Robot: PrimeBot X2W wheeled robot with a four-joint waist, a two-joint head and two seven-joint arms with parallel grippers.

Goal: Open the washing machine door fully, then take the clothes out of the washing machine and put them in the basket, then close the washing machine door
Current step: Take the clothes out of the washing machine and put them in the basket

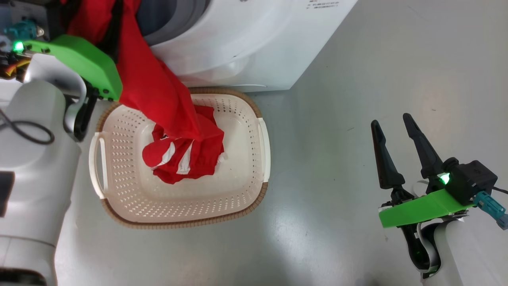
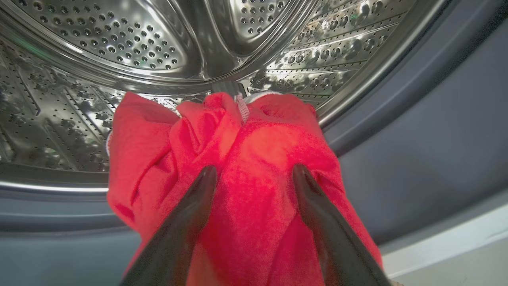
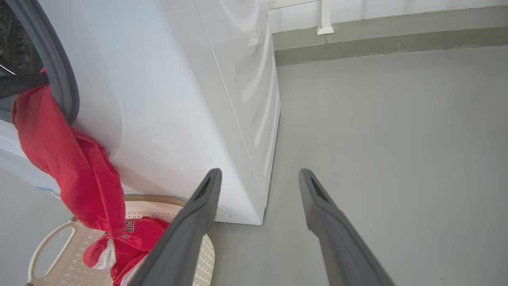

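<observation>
Left gripper (image 2: 254, 170) spread astride the clothes (image 2: 151, 159) draped from drum (image 2: 119, 47) into basket (image 1: 242, 186): pinch deep on the bunch, lift clear of gasket (image 2: 416, 131), release over basket.

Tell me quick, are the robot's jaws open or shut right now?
Left gripper: open, jaws wide apart at the red clothes.
Right gripper: open, holding nothing.

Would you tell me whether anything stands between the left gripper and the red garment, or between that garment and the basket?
Nothing visible does. The left gripper is open right at the garment at the drum mouth, and the garment hangs down into the basket below, its lower end lying inside.
</observation>
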